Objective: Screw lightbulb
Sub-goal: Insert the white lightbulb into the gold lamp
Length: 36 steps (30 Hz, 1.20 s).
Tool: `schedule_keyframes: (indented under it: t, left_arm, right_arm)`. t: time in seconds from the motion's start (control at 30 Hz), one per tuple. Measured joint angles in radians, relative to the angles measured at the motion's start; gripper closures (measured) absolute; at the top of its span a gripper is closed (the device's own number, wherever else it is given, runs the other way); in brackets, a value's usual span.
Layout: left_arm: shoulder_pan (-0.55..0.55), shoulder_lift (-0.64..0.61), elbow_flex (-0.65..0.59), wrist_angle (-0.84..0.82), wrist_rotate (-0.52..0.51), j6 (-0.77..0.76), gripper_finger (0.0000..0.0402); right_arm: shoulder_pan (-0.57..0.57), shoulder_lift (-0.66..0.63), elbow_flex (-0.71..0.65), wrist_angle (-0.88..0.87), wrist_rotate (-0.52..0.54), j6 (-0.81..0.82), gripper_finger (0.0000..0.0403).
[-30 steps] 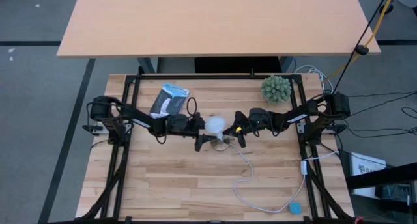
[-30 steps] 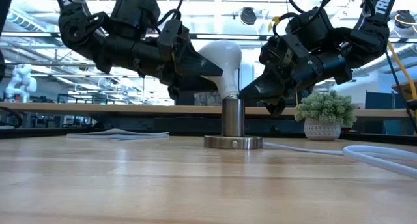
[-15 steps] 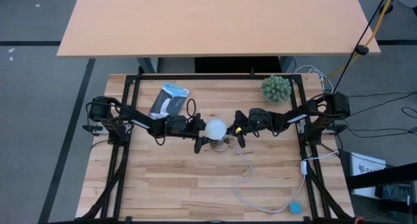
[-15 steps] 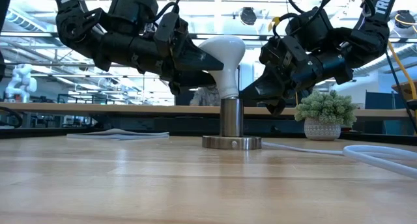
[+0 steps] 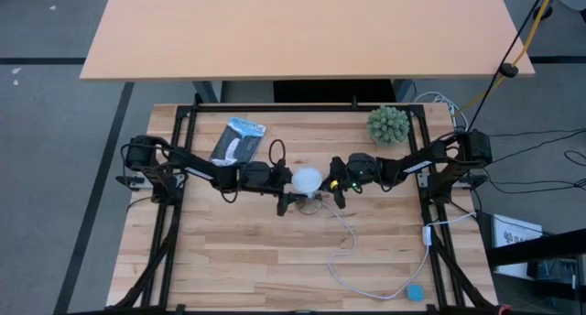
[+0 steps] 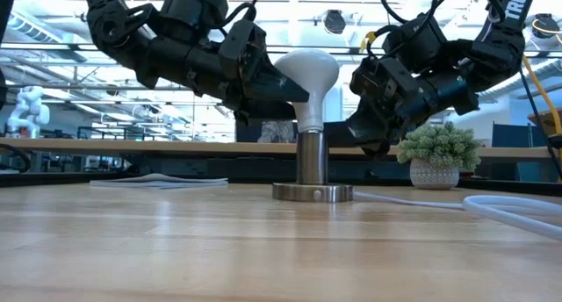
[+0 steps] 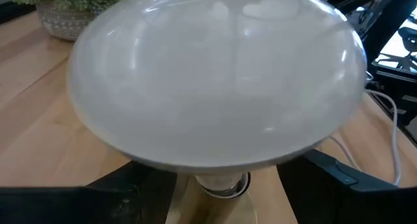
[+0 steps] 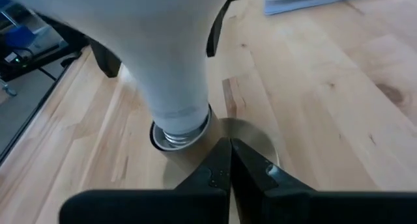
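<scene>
"TROS…" on arm (image 6: 516,8)

You have a wooden plank table (image 5: 238,260) carrying everything. At its middle stands the socket (image 6: 312,191) on a round metal base. From it a white cord (image 5: 352,251) loops toward the near right corner. A potted plant (image 5: 388,124) sits at the far right, a blue-and-white packet (image 5: 237,140) at the far left.

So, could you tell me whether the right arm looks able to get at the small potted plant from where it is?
Probably yes: the plant stands apart behind the right hand, which is shut at the socket, holding nothing.
</scene>
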Motion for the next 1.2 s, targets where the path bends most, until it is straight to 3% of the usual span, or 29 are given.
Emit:
schedule_keyframes:
  t: [0.43,0.7,1.2]
  left_arm:
    - [-0.014,0.000,0.001,0.016,-0.014,0.023,0.0152]
    - [-0.014,0.000,0.035,-0.026,-0.015,0.026,0.0152]
    - [-0.051,0.000,0.069,-0.094,-0.030,0.031,0.0152]
  right_arm:
    - [-0.001,-0.005,0.000,-0.037,-0.001,0.001,0.0403]
    - [-0.030,-0.115,0.000,-0.217,0.001,0.000,0.0403]
    - [-0.019,-0.173,0.000,-0.247,0.006,-0.006,0.0403]
